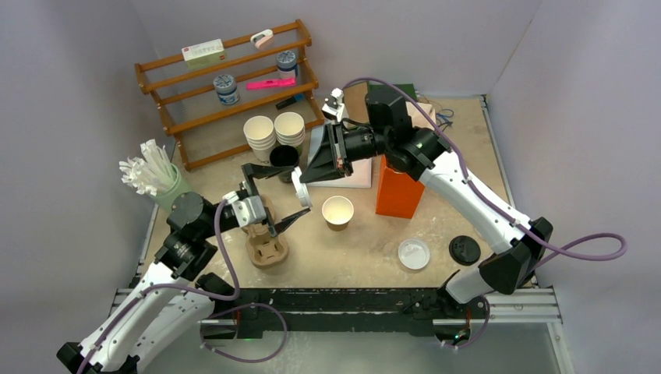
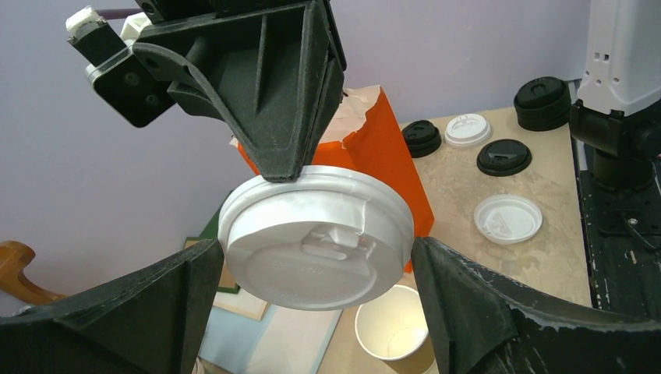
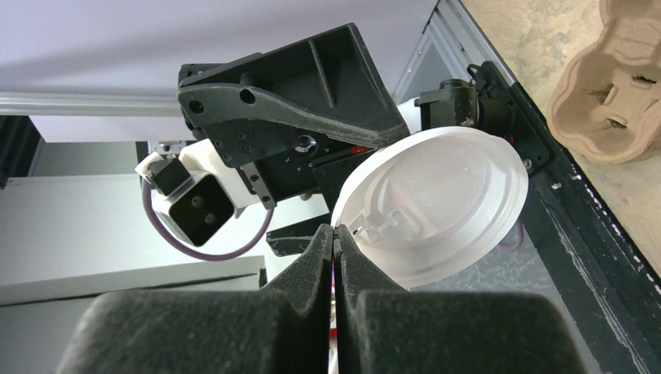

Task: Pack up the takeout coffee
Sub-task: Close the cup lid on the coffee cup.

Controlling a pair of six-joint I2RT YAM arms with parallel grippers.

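A round white plastic lid [image 1: 302, 189] hangs in the air, pinched at its rim by my right gripper [image 3: 335, 230], which is shut on it. My left gripper [image 2: 316, 259] stands open with one finger on each side of the lid [image 2: 316, 238], close to its rim. An open kraft-paper coffee cup [image 1: 337, 210] stands upright on the table just below and right of the lid; the left wrist view shows its pale inside [image 2: 394, 331]. In the top view both grippers meet over the middle of the table, my right gripper [image 1: 301, 179] coming from the right.
A moulded pulp cup carrier [image 1: 267, 243] sits under my left wrist. An orange paper bag stands to the right of the cup. A white lid [image 1: 414, 254] and a black lid [image 1: 464, 249] lie at the front right. Stacked white cups [image 1: 273, 131], a black cup [image 1: 283, 156], a straw holder [image 1: 156, 178] and a wooden shelf [image 1: 226, 86] fill the back left.
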